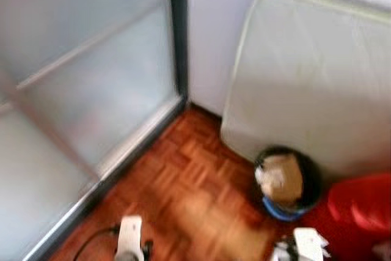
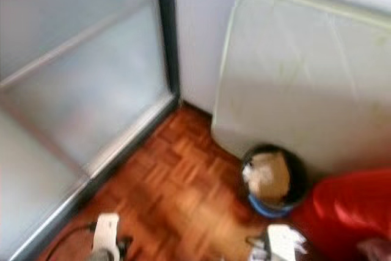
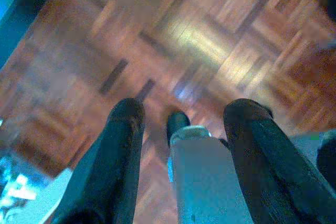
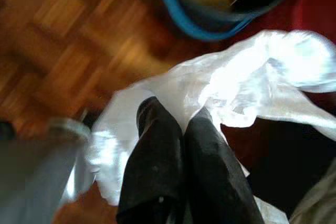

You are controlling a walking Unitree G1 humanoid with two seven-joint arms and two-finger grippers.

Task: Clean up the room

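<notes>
- A strip of parquet floor (image 1: 183, 181) is left open ahead of both grippers; it is bounded on the left gripper's outer side by the dark bottom rail of a frosted glass sliding door (image 1: 91, 77), and it narrows toward the corner where that door meets the white wall (image 1: 208, 35).
- Beyond the right gripper, a pale mattress (image 1: 311, 84) is seen leaning upright against the wall, its lower edge meeting the floor.
- A round bin (image 1: 287, 183) with a black liner and a blue base is stood just ahead of the right gripper, close against the mattress; something tan and crumpled is seen inside it.
- A red object (image 1: 357, 212) is pressed against the bin on the right gripper's outer side; what it is cannot be told through the blur.
- The left gripper (image 3: 184, 116) is held low over bare parquet, its 2 black fingers spread apart with a grey, round-ended object between them.
- The right gripper (image 4: 181, 116) is held low just short of the bin, its 2 fingers pinched together on a crumpled clear plastic bag (image 4: 247, 82), which billows out past the fingertips toward the bin's blue base.
</notes>
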